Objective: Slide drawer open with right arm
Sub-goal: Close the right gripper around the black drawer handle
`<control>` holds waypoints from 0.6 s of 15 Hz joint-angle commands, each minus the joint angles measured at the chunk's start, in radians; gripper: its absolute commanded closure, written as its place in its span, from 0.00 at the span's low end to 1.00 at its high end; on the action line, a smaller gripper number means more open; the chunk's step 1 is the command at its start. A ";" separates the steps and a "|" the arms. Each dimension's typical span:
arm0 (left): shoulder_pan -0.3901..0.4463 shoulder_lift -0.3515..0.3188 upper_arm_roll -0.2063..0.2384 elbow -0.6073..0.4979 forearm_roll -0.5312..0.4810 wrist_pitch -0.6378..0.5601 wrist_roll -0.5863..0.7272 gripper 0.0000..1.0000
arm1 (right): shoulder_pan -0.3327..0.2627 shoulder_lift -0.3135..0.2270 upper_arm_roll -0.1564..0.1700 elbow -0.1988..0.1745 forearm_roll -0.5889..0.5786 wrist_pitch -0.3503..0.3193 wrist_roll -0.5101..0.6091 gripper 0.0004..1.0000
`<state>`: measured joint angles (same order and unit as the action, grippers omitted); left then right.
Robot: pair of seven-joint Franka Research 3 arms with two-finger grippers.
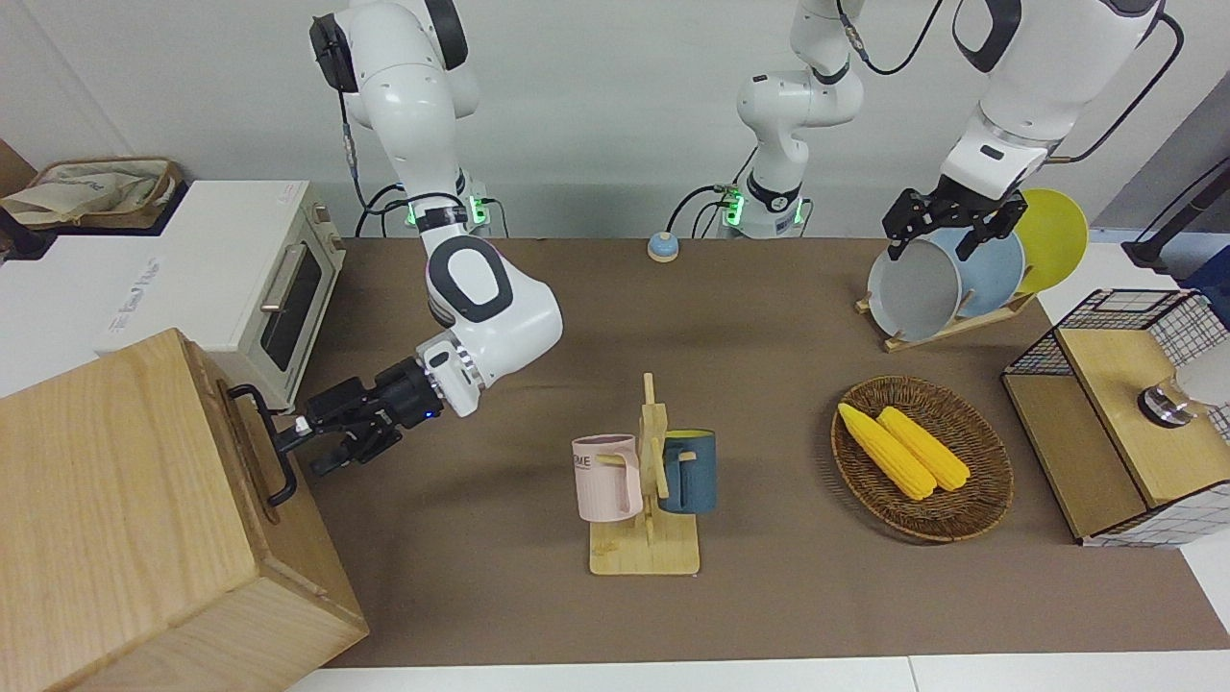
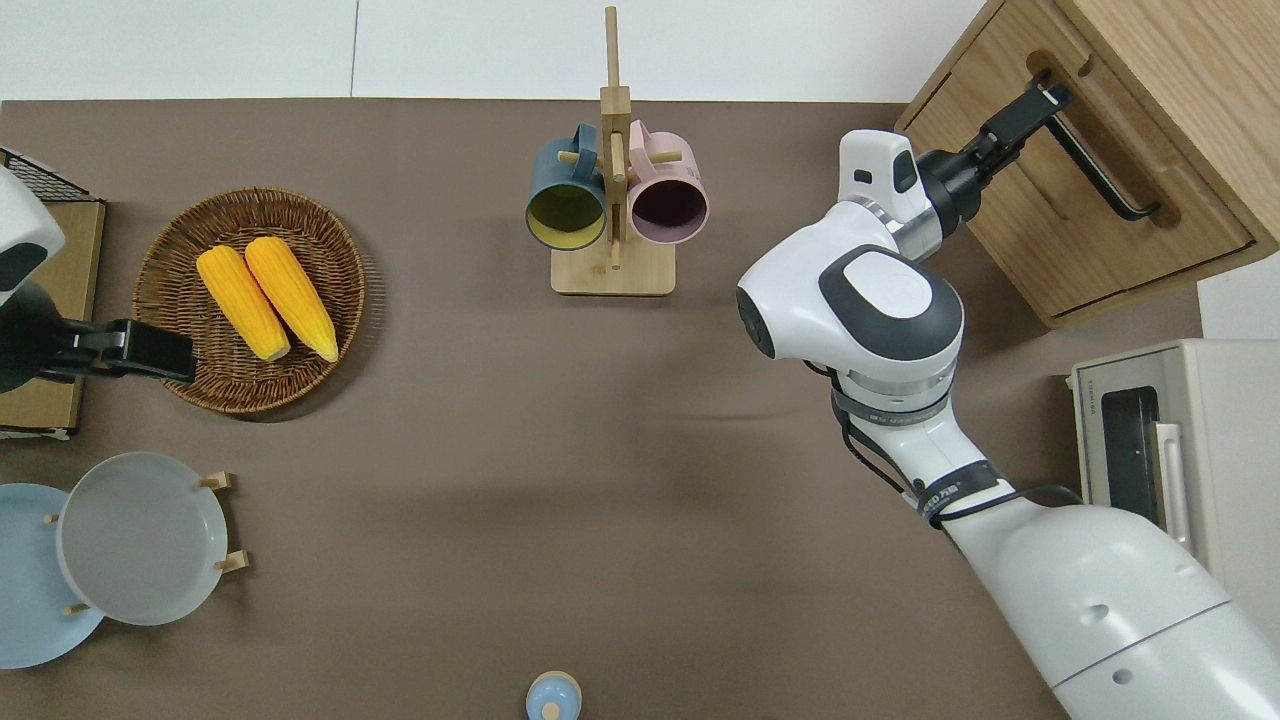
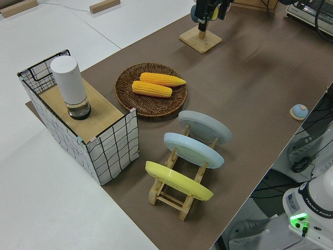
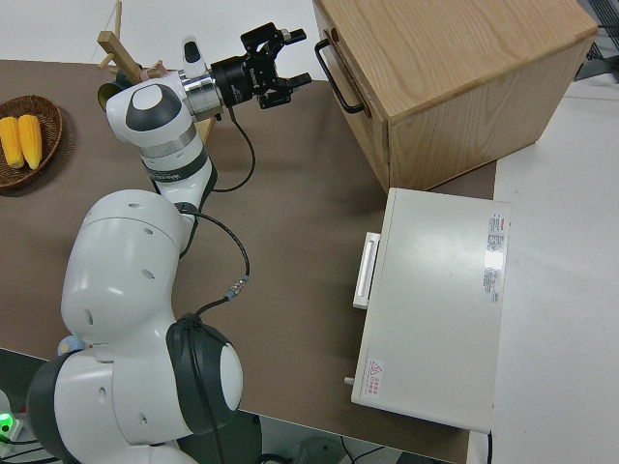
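Note:
The drawer (image 2: 1060,225) is the light-wood front of the big wooden box (image 1: 115,500) at the right arm's end of the table, farther from the robots than the toaster oven. Its black bar handle (image 2: 1098,162) also shows in the front view (image 1: 267,447) and the right side view (image 4: 334,75). My right gripper (image 2: 1032,98) is open, its fingers spread. It points at the handle's end that is farther from the robots, and in the right side view (image 4: 288,60) a small gap shows between them. It holds nothing. The left arm is parked, its gripper (image 1: 937,238) open.
A white toaster oven (image 1: 279,288) stands beside the box, nearer to the robots. A mug rack (image 1: 646,481) with two mugs stands mid-table. Toward the left arm's end are a basket of corn (image 1: 990,481), a plate rack (image 1: 961,274) and a wire-mesh box (image 1: 1124,413).

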<state>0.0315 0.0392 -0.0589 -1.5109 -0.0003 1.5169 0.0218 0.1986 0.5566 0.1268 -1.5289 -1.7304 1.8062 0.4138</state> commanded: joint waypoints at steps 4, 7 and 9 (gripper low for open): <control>0.005 0.011 -0.007 0.026 0.017 -0.020 0.009 0.01 | -0.022 0.019 -0.007 -0.002 -0.092 0.001 0.042 0.08; 0.005 0.011 -0.007 0.024 0.017 -0.020 0.009 0.01 | -0.028 0.019 -0.007 -0.002 -0.093 0.001 0.037 0.37; 0.005 0.011 -0.007 0.024 0.017 -0.020 0.009 0.01 | -0.030 0.019 -0.007 -0.003 -0.093 -0.001 0.033 0.76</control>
<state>0.0315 0.0392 -0.0589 -1.5109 -0.0003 1.5169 0.0218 0.1862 0.5707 0.1083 -1.5287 -1.7890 1.8061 0.4299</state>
